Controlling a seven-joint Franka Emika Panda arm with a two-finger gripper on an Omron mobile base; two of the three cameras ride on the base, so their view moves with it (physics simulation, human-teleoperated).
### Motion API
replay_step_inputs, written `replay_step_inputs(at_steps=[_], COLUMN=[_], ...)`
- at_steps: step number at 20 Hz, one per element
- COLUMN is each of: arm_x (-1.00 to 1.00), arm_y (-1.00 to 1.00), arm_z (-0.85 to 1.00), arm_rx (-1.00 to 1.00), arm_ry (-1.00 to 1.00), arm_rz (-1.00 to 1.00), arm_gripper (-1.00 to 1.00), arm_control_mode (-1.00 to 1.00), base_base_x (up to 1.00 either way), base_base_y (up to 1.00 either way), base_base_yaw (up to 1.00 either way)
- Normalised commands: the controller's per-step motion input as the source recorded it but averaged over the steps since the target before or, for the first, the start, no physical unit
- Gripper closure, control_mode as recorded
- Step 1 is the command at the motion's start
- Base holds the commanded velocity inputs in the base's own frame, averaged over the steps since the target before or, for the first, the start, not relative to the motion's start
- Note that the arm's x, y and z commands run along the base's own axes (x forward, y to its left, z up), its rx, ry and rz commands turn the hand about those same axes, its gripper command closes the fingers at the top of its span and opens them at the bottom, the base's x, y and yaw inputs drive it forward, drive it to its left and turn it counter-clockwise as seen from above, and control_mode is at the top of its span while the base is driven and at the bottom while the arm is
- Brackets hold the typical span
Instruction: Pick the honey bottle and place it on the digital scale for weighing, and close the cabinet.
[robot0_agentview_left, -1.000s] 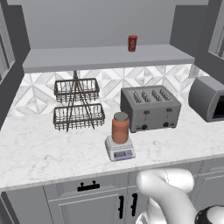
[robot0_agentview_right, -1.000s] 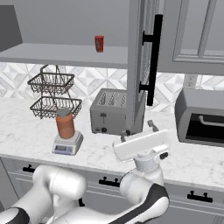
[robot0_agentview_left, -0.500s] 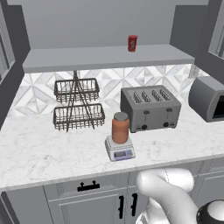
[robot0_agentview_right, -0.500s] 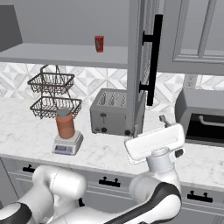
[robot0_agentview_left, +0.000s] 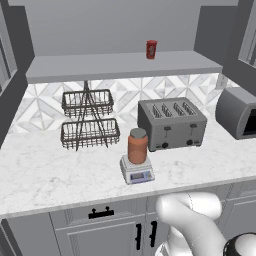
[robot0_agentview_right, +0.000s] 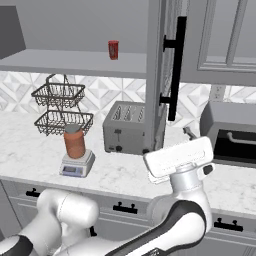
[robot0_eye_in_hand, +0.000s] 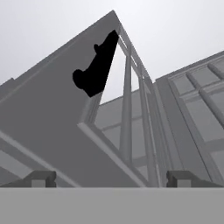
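The honey bottle (robot0_agentview_left: 137, 146) (robot0_agentview_right: 74, 141) stands upright on the digital scale (robot0_agentview_left: 136, 174) (robot0_agentview_right: 75, 167) near the counter's front edge. One door of the cabinet (robot0_agentview_right: 157, 75) stands open, edge-on toward me, with its black bar handle (robot0_agentview_right: 175, 65) facing right. My gripper (robot0_agentview_right: 176, 152) hangs just below that door's lower right corner, far right of the bottle. In the hand view the gripper (robot0_eye_in_hand: 112, 178) looks up at the underside of the cabinet door (robot0_eye_in_hand: 52, 127) and its handle (robot0_eye_in_hand: 96, 65). Its fingertips (robot0_eye_in_hand: 41, 177) stand wide apart, open and holding nothing.
A grey toaster (robot0_agentview_left: 172, 122) (robot0_agentview_right: 125, 127) sits behind the scale. A two-tier wire basket (robot0_agentview_left: 89, 120) stands at the back left, and a red can (robot0_agentview_left: 151, 49) on the shelf. A dark oven box (robot0_agentview_right: 232, 140) sits right. A shut cabinet door (robot0_agentview_right: 220, 40) hangs beside the open one.
My hand has swung to the right and risen slightly, coming under the open door's lower edge. The jaws stay open. The bottle and scale have not moved.
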Motion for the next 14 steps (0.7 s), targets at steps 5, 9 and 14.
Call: replay_step_inputs(at_steps=[5, 9, 14], arm_x=[-0.01, 0.13, 0.37], arm_y=[0.30, -0.03, -0.66], arm_z=[0.64, 0.12, -0.43], arm_rx=[-0.07, -0.02, 0.01], arm_ry=[0.00, 0.07, 0.20], arm_rz=[0.00, 0.05, 0.17], arm_gripper=[-1.00, -1.00, -1.00], arm_control_mode=[-1.00, -1.00, -1.00], base_base_x=[0.00, 0.00, 0.00], base_base_y=[0.00, 0.00, 0.00], base_base_yaw=[0.00, 0.00, 0.00])
